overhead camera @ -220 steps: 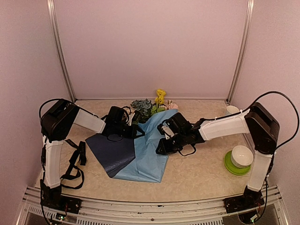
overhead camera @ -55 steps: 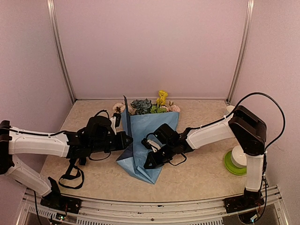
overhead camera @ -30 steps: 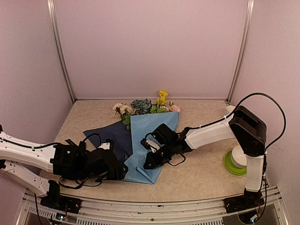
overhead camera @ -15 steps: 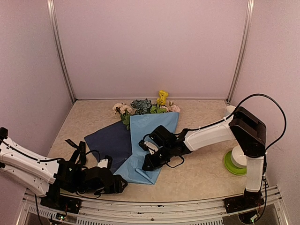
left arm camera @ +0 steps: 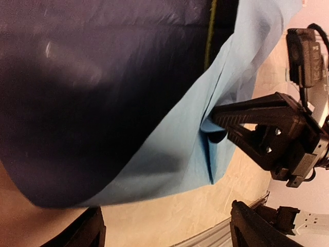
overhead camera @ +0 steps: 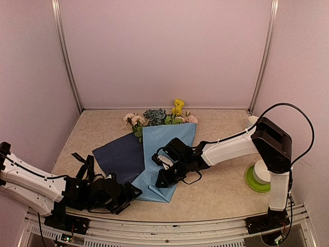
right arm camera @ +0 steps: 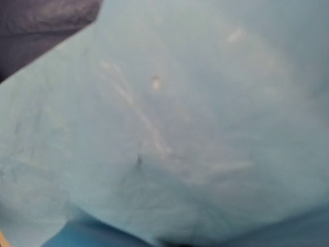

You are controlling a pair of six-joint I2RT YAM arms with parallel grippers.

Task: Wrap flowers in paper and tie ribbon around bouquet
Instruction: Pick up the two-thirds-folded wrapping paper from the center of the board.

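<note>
While the right pincer [overhead camera: 160, 181] keeps pinching the paper [overhead camera: 165, 140], the left pincer [left arm camera: 165, 207] has widened, empty.

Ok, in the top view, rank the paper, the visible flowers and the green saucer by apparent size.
1. the paper, by far largest.
2. the flowers, counting only blooms showing past the paper.
3. the green saucer, smallest, though the right arm and a white cup hide part of it.

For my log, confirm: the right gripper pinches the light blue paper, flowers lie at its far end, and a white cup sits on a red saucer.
Not red: the top external view shows the white cup on a green saucer. The right gripper, light blue paper and flowers: correct.
</note>
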